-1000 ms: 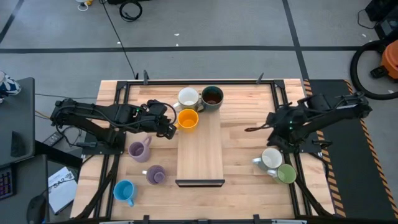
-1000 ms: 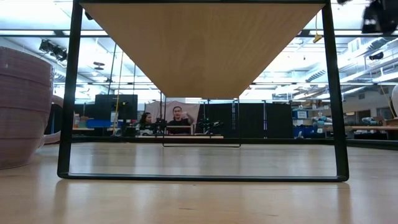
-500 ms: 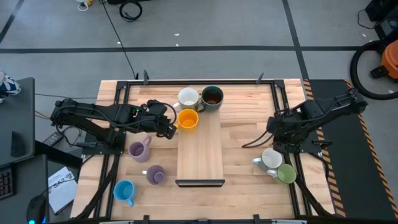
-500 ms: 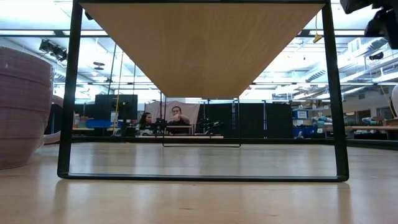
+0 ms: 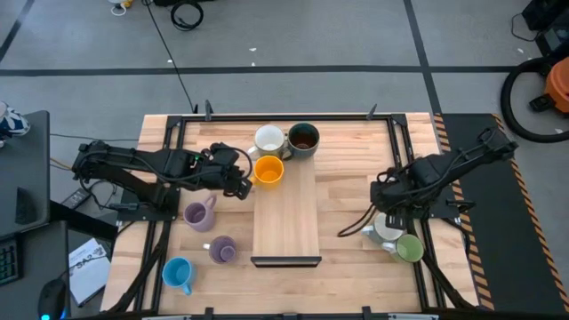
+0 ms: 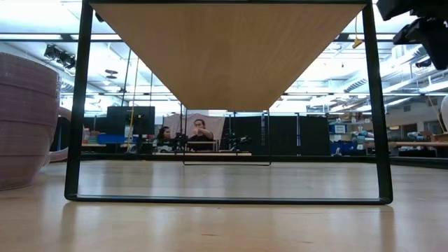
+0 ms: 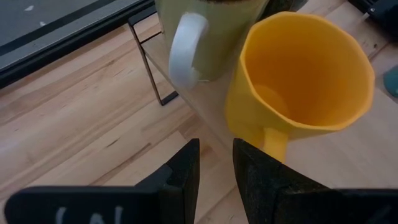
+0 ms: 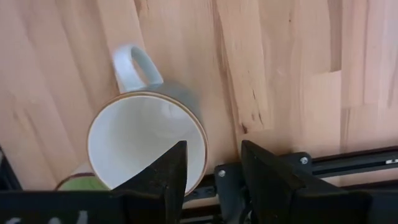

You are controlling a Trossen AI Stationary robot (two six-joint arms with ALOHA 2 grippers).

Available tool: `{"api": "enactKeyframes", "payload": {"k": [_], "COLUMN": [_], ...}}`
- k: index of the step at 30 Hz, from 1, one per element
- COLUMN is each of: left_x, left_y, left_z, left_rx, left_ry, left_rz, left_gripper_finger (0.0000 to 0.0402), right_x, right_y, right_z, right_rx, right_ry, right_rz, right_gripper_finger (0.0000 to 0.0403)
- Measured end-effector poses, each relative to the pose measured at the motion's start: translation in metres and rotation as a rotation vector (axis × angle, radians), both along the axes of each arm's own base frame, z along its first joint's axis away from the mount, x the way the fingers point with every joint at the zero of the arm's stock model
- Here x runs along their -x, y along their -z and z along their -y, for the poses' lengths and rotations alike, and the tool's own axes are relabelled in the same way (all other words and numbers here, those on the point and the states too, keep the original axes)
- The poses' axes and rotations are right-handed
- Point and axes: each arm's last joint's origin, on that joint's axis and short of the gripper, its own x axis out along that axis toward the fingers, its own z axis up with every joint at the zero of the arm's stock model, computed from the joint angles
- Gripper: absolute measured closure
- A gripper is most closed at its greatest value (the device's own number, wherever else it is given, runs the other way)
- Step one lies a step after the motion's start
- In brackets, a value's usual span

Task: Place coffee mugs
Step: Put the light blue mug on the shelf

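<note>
Three coffee mugs stand on a wooden riser (image 5: pixel 286 213): white (image 5: pixel 268 140), dark grey (image 5: pixel 303 138) and orange (image 5: pixel 268 170). My left gripper (image 5: pixel 246 184) hovers at the orange mug's left side. In the left wrist view it (image 7: pixel 216 168) is open by a narrow gap, just before the orange mug's handle (image 7: pixel 273 140). My right gripper (image 5: pixel 384 203) is open above the second white mug (image 5: pixel 388 228), which stands on the table beside the green mug (image 5: pixel 410 249). In the right wrist view (image 8: pixel 211 168), one finger is over the mug's opening (image 8: pixel 146 143) and one is outside its rim.
Two lavender mugs (image 5: pixel 197 212) (image 5: pixel 222 250) and a light blue mug (image 5: pixel 178 273) stand on the table left of the riser. In the low view a lavender mug (image 6: pixel 24 119) fills the left edge. The riser's black frame (image 6: pixel 75 105) stands mid-table. People sit in the room beyond.
My right gripper has moved toward the table's near edge and down, ending over the white mug beside the green one. Its arm has come further into the low view's upper right corner. The left arm and all mugs have kept still.
</note>
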Motion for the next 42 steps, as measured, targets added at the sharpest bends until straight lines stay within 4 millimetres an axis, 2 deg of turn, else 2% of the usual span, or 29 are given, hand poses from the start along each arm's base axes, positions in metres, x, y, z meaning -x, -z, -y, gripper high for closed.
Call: {"api": "enactKeyframes", "payload": {"k": [14,42], "left_x": [0.002,0.002], "left_y": [0.000,0.000], "left_z": [0.014,0.014], "left_rx": [0.000,-0.001], "left_ry": [0.055,0.055], "left_rz": [0.000,0.001], "left_gripper_finger": [0.0299,0.0299], "right_x": [-0.018,-0.043], "right_y": [0.014,0.045], "right_z": [-0.008,-0.019], "right_rx": [0.033,0.065], "right_ry": [-0.092,-0.180], "right_rz": [-0.069,-0.242], "right_gripper_finger": [0.0246,0.0246]}}
